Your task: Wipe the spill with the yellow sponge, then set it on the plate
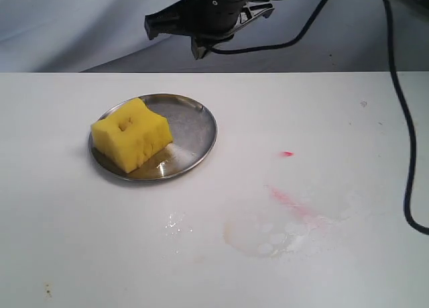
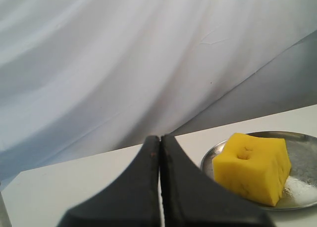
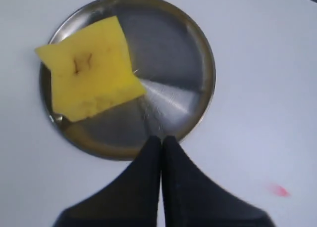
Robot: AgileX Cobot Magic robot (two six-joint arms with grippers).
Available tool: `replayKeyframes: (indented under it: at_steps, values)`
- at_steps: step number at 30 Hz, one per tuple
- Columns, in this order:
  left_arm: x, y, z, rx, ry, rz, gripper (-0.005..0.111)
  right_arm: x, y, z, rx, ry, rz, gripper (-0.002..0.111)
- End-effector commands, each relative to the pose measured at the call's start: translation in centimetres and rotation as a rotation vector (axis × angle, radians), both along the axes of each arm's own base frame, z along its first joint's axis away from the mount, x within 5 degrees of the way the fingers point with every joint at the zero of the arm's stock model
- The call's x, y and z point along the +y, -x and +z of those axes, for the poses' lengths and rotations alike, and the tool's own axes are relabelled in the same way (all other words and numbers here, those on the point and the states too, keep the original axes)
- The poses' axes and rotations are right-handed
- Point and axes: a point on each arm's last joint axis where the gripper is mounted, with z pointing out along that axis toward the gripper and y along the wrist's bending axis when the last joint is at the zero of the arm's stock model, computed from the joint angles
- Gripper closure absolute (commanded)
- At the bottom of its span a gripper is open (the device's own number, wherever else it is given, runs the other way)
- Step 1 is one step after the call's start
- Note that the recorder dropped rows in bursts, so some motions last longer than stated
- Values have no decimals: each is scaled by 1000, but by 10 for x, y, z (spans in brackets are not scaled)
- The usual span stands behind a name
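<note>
Sitting on the plate (image 1: 194,130), the yellow sponge (image 1: 131,135) looks delivered! Left gripper (image 2: 160,153) and right gripper (image 3: 161,153) are both clamped together, empty. The spill (image 1: 275,234) shows as a pale smear nearby, so another wipe may be needed.

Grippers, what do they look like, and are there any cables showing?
The left gripper and right gripper both have matte black fingers tapering from a broad base to a narrow tip, with no markings visible. In the exterior view, a black arm housing trails black cables.
</note>
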Motion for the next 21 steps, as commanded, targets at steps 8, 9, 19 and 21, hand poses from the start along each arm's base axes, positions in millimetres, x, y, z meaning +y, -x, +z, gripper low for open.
replayKeyframes:
  at_steps: [8,9,19,21]
  values:
    - [0,0,2,-12,18,0,107,-52,94,-20,-15,-29,62,108]
    - [0,0,2,-12,18,0,107,-63,105,-25,-18,-53,58,108]
    - [0,0,2,-12,18,0,107,-151,186,-52,-38,-248,-18,108]
    - [0,0,2,-12,18,0,107,-167,198,-57,-45,-291,-65,108]
